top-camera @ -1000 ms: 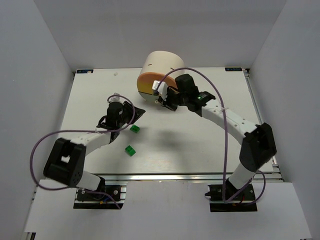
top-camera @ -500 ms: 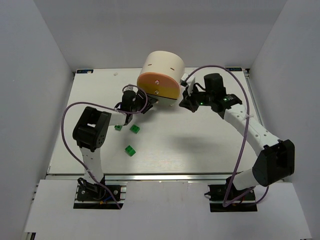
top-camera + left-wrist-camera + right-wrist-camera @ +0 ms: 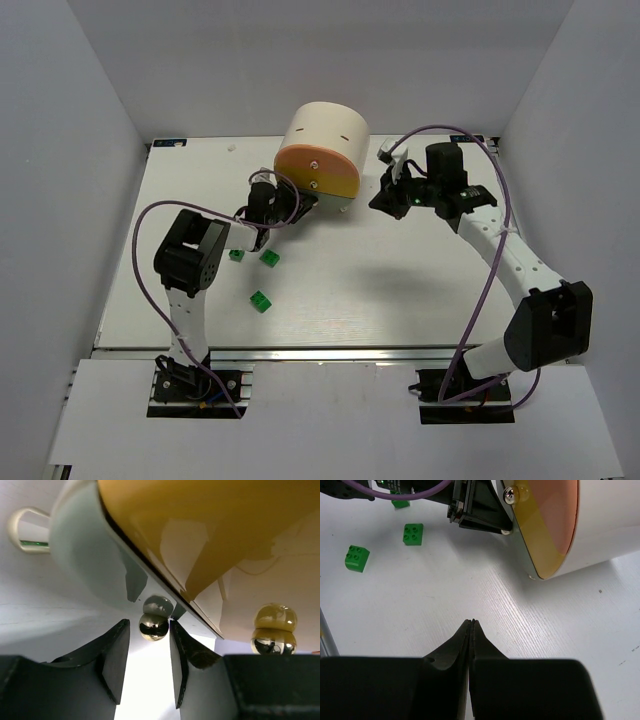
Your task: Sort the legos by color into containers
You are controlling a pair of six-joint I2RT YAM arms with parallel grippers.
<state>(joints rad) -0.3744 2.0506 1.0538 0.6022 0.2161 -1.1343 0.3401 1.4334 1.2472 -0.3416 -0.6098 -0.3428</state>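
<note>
**Overhead and wrist views, sorting task.** A cream drum cabinet (image 3: 325, 130) sits near the far edge of the table (image 3: 400, 290), with its curved front facing the arms. The front shows an orange drawer (image 3: 322, 165) above a yellow drawer (image 3: 318, 192).

- **Left arm.** The left gripper (image 3: 290, 207) is at the lower left of the cabinet front.
  - In the left wrist view its jaws stand apart, one on each side of a small shiny round knob (image 3: 153, 626).
  - A gap shows between the knob and one finger. Whether the other finger touches the knob cannot be told.
  - A second knob (image 3: 272, 639) lies to the right, outside the jaws.
  - The glossy yellow drawer front fills the upper part of this view.
- **Right arm.** The right gripper (image 3: 471, 625) hovers over bare table just to the right of the cabinet. Its jaws are pressed together with nothing between them.
- **Bricks.** Three green bricks lie on the table in front of the cabinet and to its left.
  - Two lie side by side near the left arm, the left brick (image 3: 237, 256) and the middle brick (image 3: 269, 258).
  - The near brick (image 3: 260, 301) lies closer to the arm bases.
  - All three lie apart from both grippers and from the cabinet.
</note>
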